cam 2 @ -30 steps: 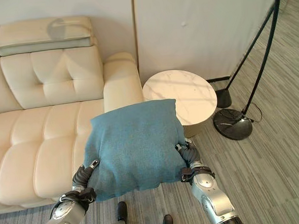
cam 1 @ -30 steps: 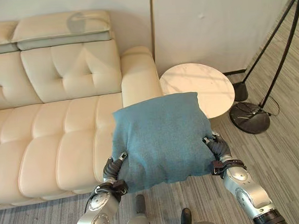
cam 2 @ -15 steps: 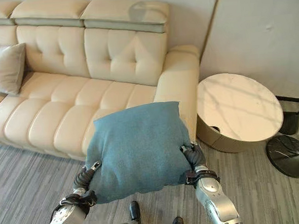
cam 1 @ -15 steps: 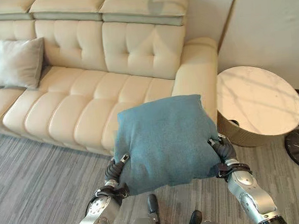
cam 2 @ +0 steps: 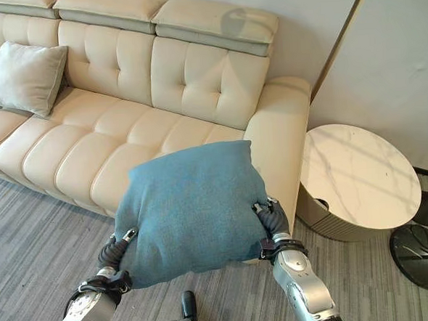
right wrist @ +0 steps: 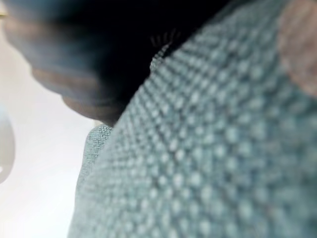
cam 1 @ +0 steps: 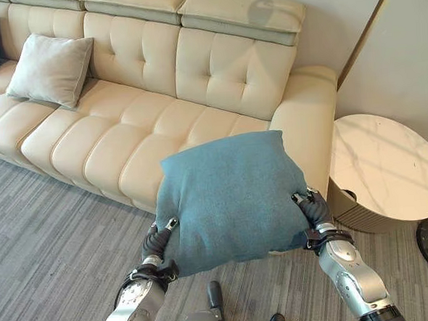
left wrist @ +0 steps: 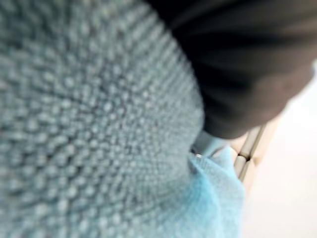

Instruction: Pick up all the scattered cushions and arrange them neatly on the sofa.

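Teal cushion (cam 1: 232, 197) of nubbly fabric is carried between both robot hands, off the floor, in front of the right end of a cream leather sofa (cam 1: 152, 99). Left hand (cam 1: 159, 240) presses the cushion's lower left edge and right hand (cam 1: 314, 211) presses its right edge; the fingers of both are buried in or behind the fabric, so whether they curl round it cannot be told. A pale grey cushion (cam 1: 50, 69) leans upright against the sofa back toward the left end. A round marble-topped side table (cam 1: 389, 166) stands just beside the sofa's right armrest, on grey striped carpet (cam 1: 51, 236)
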Available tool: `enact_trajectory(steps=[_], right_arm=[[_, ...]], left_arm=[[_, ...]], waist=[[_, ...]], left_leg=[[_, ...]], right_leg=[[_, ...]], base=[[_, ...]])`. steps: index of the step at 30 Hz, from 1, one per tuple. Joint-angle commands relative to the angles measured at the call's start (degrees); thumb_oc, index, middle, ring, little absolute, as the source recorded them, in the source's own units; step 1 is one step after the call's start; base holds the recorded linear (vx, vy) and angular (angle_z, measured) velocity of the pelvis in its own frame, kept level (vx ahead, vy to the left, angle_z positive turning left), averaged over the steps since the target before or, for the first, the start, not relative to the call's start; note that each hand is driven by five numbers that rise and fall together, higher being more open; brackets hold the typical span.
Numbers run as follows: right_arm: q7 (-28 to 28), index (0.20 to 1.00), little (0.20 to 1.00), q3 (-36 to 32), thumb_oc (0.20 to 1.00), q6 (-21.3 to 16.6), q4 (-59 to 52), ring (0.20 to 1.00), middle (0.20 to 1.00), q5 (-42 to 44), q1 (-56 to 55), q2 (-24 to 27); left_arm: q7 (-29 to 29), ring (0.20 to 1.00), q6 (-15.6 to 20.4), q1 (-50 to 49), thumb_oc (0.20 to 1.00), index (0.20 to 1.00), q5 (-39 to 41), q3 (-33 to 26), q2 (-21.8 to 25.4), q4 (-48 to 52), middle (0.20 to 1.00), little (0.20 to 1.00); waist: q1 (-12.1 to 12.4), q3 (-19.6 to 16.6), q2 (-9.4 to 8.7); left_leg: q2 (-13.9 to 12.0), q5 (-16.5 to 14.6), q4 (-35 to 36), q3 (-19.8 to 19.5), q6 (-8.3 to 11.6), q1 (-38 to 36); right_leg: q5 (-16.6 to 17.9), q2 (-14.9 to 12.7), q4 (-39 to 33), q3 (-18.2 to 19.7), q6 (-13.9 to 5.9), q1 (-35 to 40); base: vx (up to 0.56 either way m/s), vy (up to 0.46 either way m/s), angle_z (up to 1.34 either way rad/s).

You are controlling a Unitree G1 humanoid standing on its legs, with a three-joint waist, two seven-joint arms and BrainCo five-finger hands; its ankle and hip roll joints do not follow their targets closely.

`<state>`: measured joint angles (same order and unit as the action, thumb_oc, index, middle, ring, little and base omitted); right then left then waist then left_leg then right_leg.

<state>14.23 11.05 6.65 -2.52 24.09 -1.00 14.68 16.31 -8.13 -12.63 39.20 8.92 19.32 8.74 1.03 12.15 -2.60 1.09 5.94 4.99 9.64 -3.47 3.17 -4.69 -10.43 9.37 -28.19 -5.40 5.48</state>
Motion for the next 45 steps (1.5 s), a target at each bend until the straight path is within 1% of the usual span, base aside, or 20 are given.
enact_trajectory(steps=[1, 2, 4, 9, 10, 12, 14, 15, 19, 21, 23, 26, 29, 30, 31, 32, 34, 38, 40, 45], right_arm=[[-2.7, 0.200, 0.200, 5.3, 0.200, -5.1, -6.3, 0.200, 0.200, -0.3, 6.3, -3.6], [-2.4, 0.200, 0.200, 5.2, 0.200, -5.3, -6.1, 0.200, 0.200, -0.6, 6.4, -3.6], [-2.2, 0.200, 0.200, 4.6, 0.200, -5.8, -5.6, 0.200, 0.200, -0.1, 6.8, -3.4], [-1.7, 0.200, 0.200, 3.5, 0.200, -6.3, -4.9, 0.200, 0.200, 1.7, 7.9, -2.7], [-1.7, 0.200, 0.200, 3.5, 0.200, -6.3, -4.8, 0.200, 0.200, 1.7, 8.0, -2.7], [-2.1, 0.200, 0.200, 3.6, 0.200, -6.3, -4.2, 0.200, 0.200, 2.2, 8.0, -2.6], [-2.2, 0.200, 0.200, 3.6, 0.200, -6.3, -4.1, 0.200, 0.200, 2.3, 7.8, -2.7], [-3.3, 0.200, 0.200, 3.4, 0.200, -6.6, -4.5, 0.200, 0.200, 2.8, 6.6, -2.5], [-3.7, 0.200, 0.200, 2.4, 0.200, -6.8, -4.6, 0.200, 0.200, 3.0, 5.5, -1.8], [-3.9, 0.200, 0.200, 1.8, 0.200, -6.7, -4.5, 0.200, 0.200, 2.9, 5.1, -1.1], [-4.1, 0.200, 0.200, 1.3, 0.200, -6.7, -4.6, 0.200, 0.200, 2.9, 4.6, -0.2], [-3.8, 0.200, 0.200, 1.0, 0.200, -6.8, -4.9, 0.200, 0.200, 3.5, 4.6, 0.4], [-3.4, 0.200, 0.200, 0.9, 0.200, -6.7, -5.2, 0.200, 0.200, 3.7, 4.5, 0.5], [-3.4, 0.200, 0.200, 0.9, 0.200, -6.7, -5.2, 0.200, 0.200, 3.7, 4.5, 0.4], [-3.1, 0.200, 0.200, 1.1, 0.200, -6.6, -4.9, 0.200, 0.200, 3.5, 4.5, 0.5], [-2.7, 0.200, 0.200, 1.2, 0.200, -6.4, -4.6, 0.200, 0.200, 3.1, 4.5, 0.4], [-2.4, 0.200, 0.200, 1.4, 0.200, -6.2, -3.8, 0.200, 0.200, 2.6, 4.5, 0.2], [-2.4, 0.200, 0.200, 1.8, 0.200, -5.8, -3.6, 0.200, 0.200, 1.9, 4.3, 0.5], [-2.5, 0.200, 0.200, 1.4, 0.200, -5.5, -3.8, 0.200, 0.200, 1.7, 3.5, 0.9], [-4.2, 0.200, 0.200, 0.3, 0.200, -4.0, -5.6, 0.200, 0.200, -0.2, 0.6, 0.5]], left_arm=[[-2.0, 0.200, 6.1, 4.5, 0.200, 0.200, -2.6, 2.4, 0.4, 10.1, 0.200, 0.200], [-2.2, 0.200, 6.1, 4.6, 0.200, 0.200, -3.3, 2.7, 0.5, 9.9, 0.200, 0.200], [-2.5, 0.200, 6.2, 5.3, 0.200, 0.200, -3.3, 3.6, 0.0, 8.6, 0.200, 0.200], [-3.3, 0.200, 6.3, 7.6, 0.200, 0.200, -4.7, 2.8, -0.2, 8.0, 0.200, 0.200], [-3.3, 0.200, 6.3, 7.6, 0.200, 0.200, -4.7, 2.8, -0.2, 8.1, 0.200, 0.200], [-4.3, 0.200, 6.2, 7.7, 0.200, 0.200, -6.9, 1.6, 0.0, 7.9, 0.200, 0.200], [-4.5, 0.200, 6.2, 7.3, 0.200, 0.200, -7.3, 1.4, 0.0, 8.1, 0.200, 0.200], [-5.0, 0.200, 6.5, 6.9, 0.200, 0.200, -7.4, 1.3, -0.7, 8.5, 0.200, 0.200], [-5.1, 0.200, 6.7, 6.9, 0.200, 0.200, -6.5, 1.5, -2.1, 8.4, 0.200, 0.200], [-5.2, 0.200, 6.5, 6.9, 0.200, 0.200, -6.0, 1.8, -2.5, 8.2, 0.200, 0.200], [-5.6, 0.200, 6.7, 6.7, 0.200, 0.200, -5.4, 2.0, -2.8, 8.3, 0.200, 0.200], [-5.0, 0.200, 7.2, 6.8, 0.200, 0.200, -4.6, 2.0, -2.9, 8.9, 0.200, 0.200], [-3.9, 0.200, 6.8, 6.3, 0.200, 0.200, -4.0, 1.9, -3.4, 8.9, 0.200, 0.200], [-3.9, 0.200, 6.8, 6.4, 0.200, 0.200, -4.0, 1.9, -3.4, 8.9, 0.200, 0.200], [-4.0, 0.200, 6.4, 5.8, 0.200, 0.200, -4.0, 1.9, -3.1, 9.1, 0.200, 0.200], [-3.8, 0.200, 6.2, 5.4, 0.200, 0.200, -4.1, 1.8, -3.0, 9.1, 0.200, 0.200], [-3.5, 0.200, 6.2, 5.0, 0.200, 0.200, -4.3, 2.0, -3.1, 9.0, 0.200, 0.200], [-2.5, 0.200, 6.6, 4.0, 0.200, 0.200, -4.8, 1.8, -3.5, 8.9, 0.200, 0.200], [-2.5, 0.200, 6.6, 3.7, 0.200, 0.200, -5.3, 1.8, -3.6, 8.9, 0.200, 0.200], [-4.5, 0.200, 5.7, 2.9, 0.200, 0.200, -6.0, 2.4, -2.5, 8.3, 0.200, 0.200]], waist=[[-0.3, -0.1, 1.23], [-1.0, 0.1, 1.29], [-2.2, -0.1, 1.58], [-1.9, 1.5, 0.46], [-2.0, 1.5, 0.56], [-1.5, 1.0, -1.25], [-1.5, 0.8, -1.59], [-1.6, -0.9, -1.85], [-2.6, -4.2, 0.07], [-3.4, -4.8, 1.19], [-3.9, -4.5, 2.01], [-3.4, -3.1, 1.51], [-3.0, -2.3, 0.03], [-3.0, -2.4, -0.03], [-2.8, -2.3, -1.50], [-2.5, -2.3, -2.26], [-2.3, -2.4, -2.19], [-2.6, -2.2, -0.63], [-3.0, -2.1, 0.28], [-4.4, -4.0, 2.05]], left_leg=[[2.2, -11.4, 0.0, -2.5, -0.49, -8.2], [2.4, -11.4, 0.0, -3.6, -0.75, -8.2], [2.3, -10.4, 0.0, -5.4, -0.04, -7.2], [4.2, -10.0, 0.0, -9.3, 0.70, -7.2], [4.1, -10.0, 0.0, -9.4, 0.73, -7.3], [5.6, -11.7, 0.0, -10.9, 1.34, -9.1], [5.8, -12.1, 0.0, -11.2, 1.35, -9.8], [5.8, -13.7, 0.0, -10.7, 1.26, -11.6], [3.8, -15.0, -0.9, -10.7, 2.24, -15.7], [2.7, -13.5, -6.2, -10.0, 4.14, -15.9], [1.5, -9.7, -14.1, -7.8, 8.27, -14.3], [2.1, -5.1, -27.7, -7.6, 11.66, -8.8], [-0.4, -8.7, -28.1, -5.7, 7.71, -4.6], [-0.3, -8.6, -28.1, -5.6, 7.66, -4.5], [-0.6, -12.4, -24.4, -6.3, 4.93, -2.5], [-0.6, -13.1, -20.0, -8.0, 4.29, -2.1], [-0.8, -11.1, -12.8, -12.3, 4.60, -1.5], [-1.6, -2.0, -0.9, -23.2, 6.95, 0.9], [-1.3, -0.9, 0.0, -23.3, 7.81, 1.2], [0.2, -4.5, 0.0, -19.9, 5.81, -1.8]], right_leg=[[4.8, -2.9, 16.2, 9.3, -1.52, -10.4], [3.8, -0.7, 17.9, 13.6, -1.17, -12.3], [-1.4, 7.5, 12.6, 22.1, 0.91, -16.6], [5.4, 13.1, -6.0, 25.6, -0.86, -20.2], [5.6, 13.1, -6.6, 25.5, -0.85, -19.9], [8.4, 13.1, -14.1, 19.3, -2.32, -18.8], [8.8, 12.8, -14.2, 17.3, -2.30, -18.0], [8.7, 12.5, -14.4, 16.2, -1.03, -16.3], [7.1, 12.9, -13.9, 13.9, 0.71, -12.5], [5.0, 12.9, -13.4, 12.7, 1.83, -10.2], [3.3, 13.3, -14.4, 11.9, 2.74, -6.5], [1.7, 13.3, -14.4, 13.0, 4.09, -3.6], [0.9, 12.4, -14.4, 15.4, 4.40, -1.8], [0.9, 12.3, -14.4, 15.5, 4.39, -1.9], [0.9, 11.1, -14.4, 16.9, 4.12, -1.2], [0.8, 10.5, -14.0, 18.6, 3.93, -1.1], [0.1, 10.5, -13.7, 20.8, 4.22, -0.9], [-0.8, 10.9, -13.0, 25.9, 4.73, 0.2], [-1.2, 10.9, -13.3, 27.2, 4.27, 1.5], [-0.6, 8.6, -14.1, 31.4, 2.28, 1.4]], base=[[0.05, 0.232, 0.51], [0.00, 0.125, 0.52], [0.03, 0.027, 0.95], [0.10, -0.019, 0.66], [0.24, -0.081, 0.46], [0.34, -0.087, 0.65], [0.28, -0.059, 0.47], [0.39, -0.056, 0.33], [0.50, -0.075, 0.23], [0.42, -0.076, 0.19], [0.31, -0.077, 0.30], [0.20, -0.089, 0.17], [0.16, -0.074, -0.36], [0.18, -0.056, -0.33], [0.18, -0.021, -0.38], [0.24, -0.015, -0.36], [0.15, 0.035, -0.52], [0.14, 0.101, -0.74], [0.20, 0.219, -0.69], [0.23, 0.333, -0.67]])
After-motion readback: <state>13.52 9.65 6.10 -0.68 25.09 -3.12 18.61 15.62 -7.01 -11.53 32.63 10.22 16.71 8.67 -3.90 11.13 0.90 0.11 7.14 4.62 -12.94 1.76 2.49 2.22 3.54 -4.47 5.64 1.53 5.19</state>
